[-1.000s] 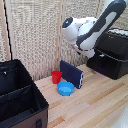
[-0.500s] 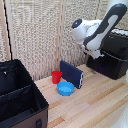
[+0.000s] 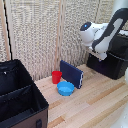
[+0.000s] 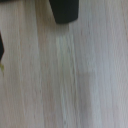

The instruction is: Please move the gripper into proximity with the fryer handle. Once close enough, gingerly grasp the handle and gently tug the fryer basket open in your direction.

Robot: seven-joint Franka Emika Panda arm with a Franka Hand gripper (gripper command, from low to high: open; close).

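Hand: I cannot see my white boxy hand in the exterior view; the bulky white arm [image 3: 100, 35] hangs in front of the fryer and hides its tip, so I cannot tell whether the fingers are apart or together.
Fryer: the boxy black fryer [image 3: 111, 62] sits on the pale wooden worktop [image 3: 95, 102] at the exterior view's far right.
Handle: I cannot make out the handle or the basket front; they are too dark or hidden.
Wrist view: blurred wood, with a dark block [image 4: 66, 10] at one edge that I cannot identify.
Risk: closing in blind, I could bump the fryer panel or pinch beside the handle and slip off.
Risk: a hard tug could drag the whole fryer across the wood instead of opening the basket.
Bystanders: the red plastic cup [image 3: 57, 76], dark blue flat box [image 3: 71, 73] and blue round bowl [image 3: 65, 88] stand close together, left of the fryer.
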